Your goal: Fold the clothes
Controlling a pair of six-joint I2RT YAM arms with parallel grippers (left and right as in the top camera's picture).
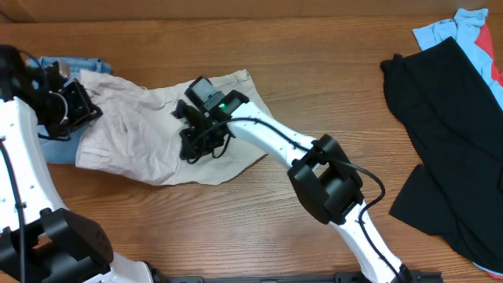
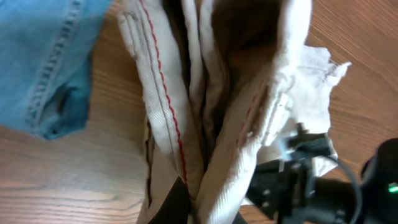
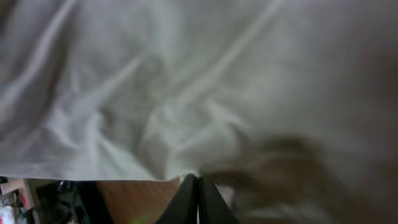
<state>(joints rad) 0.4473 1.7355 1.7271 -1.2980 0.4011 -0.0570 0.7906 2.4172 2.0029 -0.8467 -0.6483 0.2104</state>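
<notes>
1. The crumpled pale beige cotton shorts [image 1: 137, 134] lie left of centre on the wooden table [image 1: 314, 55], with no neat fold made yet.
2. The left gripper [image 1: 88, 112] is clamped on their bunched left edge.
3. The right gripper [image 3: 198, 186] is closed at mid-cloth; whether it pinches fabric is unclear.

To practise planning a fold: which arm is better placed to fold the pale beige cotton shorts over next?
Probably left. The left gripper clamps the pale beige cotton shorts at one end, ready to carry across; the right gripper sits shut mid-garment.
</notes>
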